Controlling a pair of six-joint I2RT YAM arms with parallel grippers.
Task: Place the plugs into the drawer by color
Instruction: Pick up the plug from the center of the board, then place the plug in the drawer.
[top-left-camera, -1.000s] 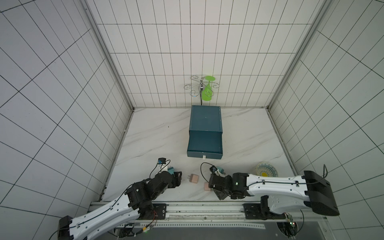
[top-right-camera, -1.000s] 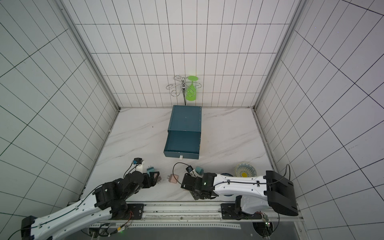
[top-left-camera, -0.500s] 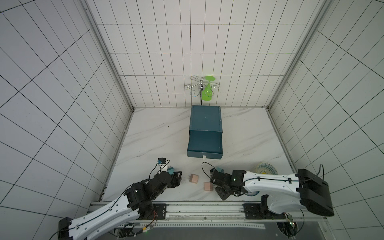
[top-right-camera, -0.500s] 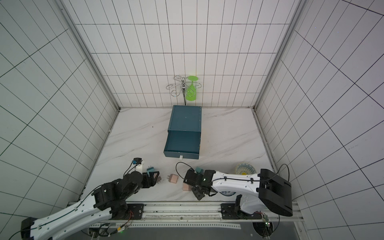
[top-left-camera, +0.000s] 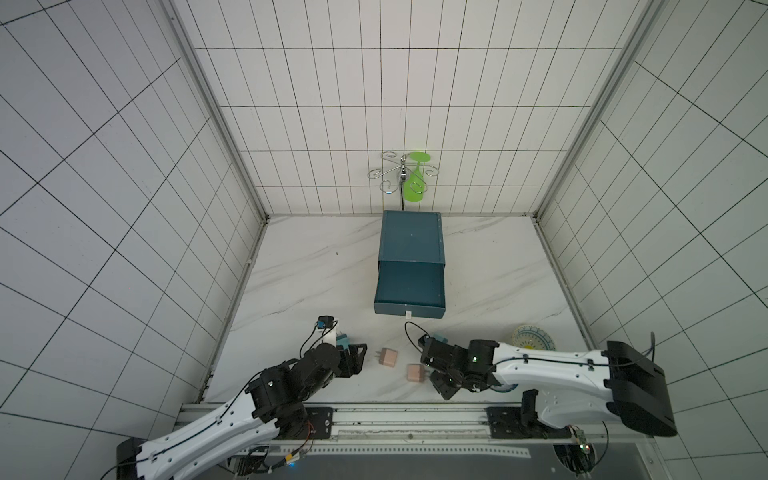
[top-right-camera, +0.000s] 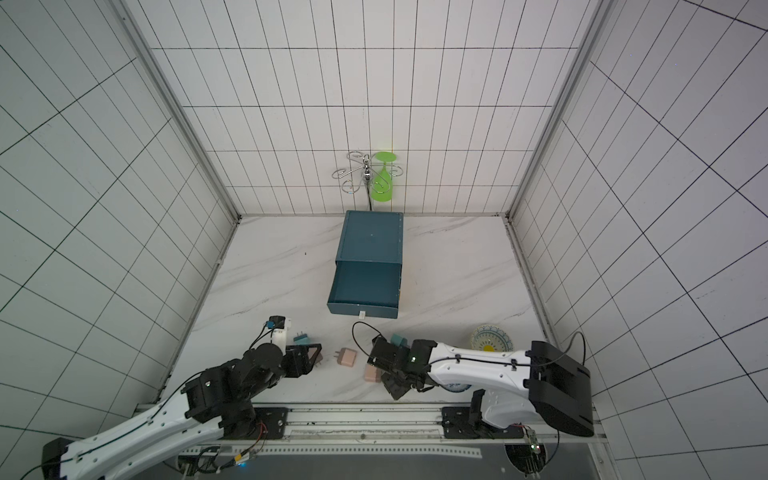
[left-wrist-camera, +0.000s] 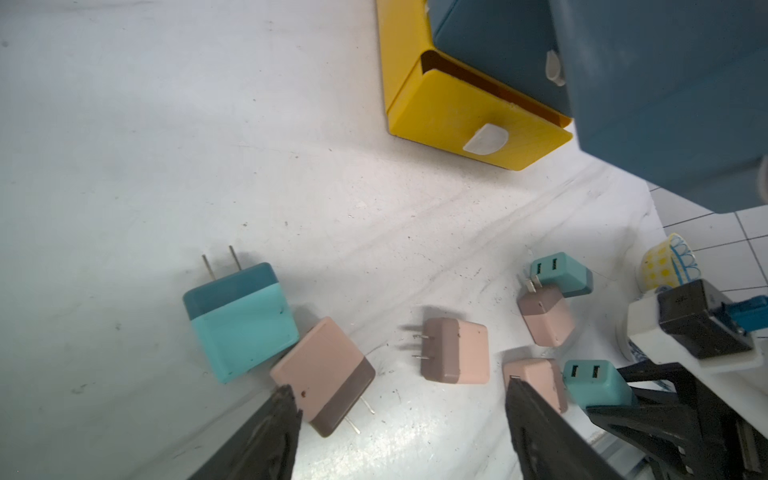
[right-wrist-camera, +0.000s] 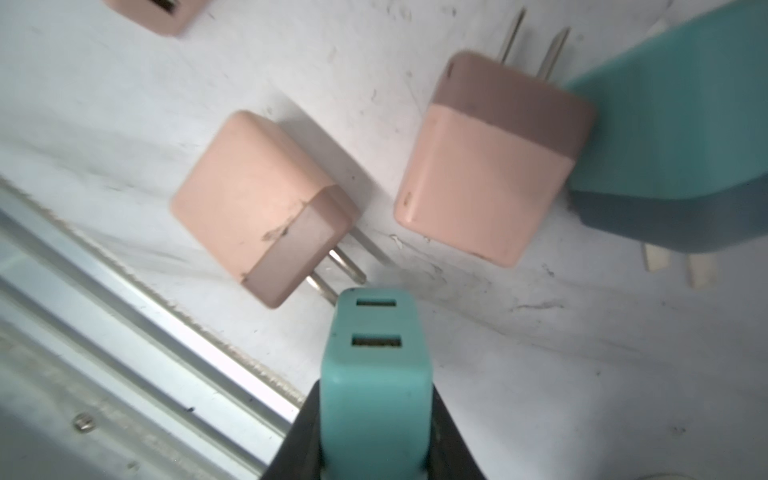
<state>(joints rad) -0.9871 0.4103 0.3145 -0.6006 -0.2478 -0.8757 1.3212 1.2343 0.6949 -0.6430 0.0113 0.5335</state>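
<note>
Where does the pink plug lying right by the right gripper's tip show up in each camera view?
Top view: pink plug, near the front edge of the table, at the right gripper tip.
Top view: same spot.
Left wrist: partly behind a finger of the left gripper, beside the held teal plug.
Right wrist: whole, prongs toward the teal plug.
Shared landmark: the right gripper, beside it in all four.

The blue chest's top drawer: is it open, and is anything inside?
Open and empty. In both top views the top drawer juts out of the chest, and its floor is bare.
</note>
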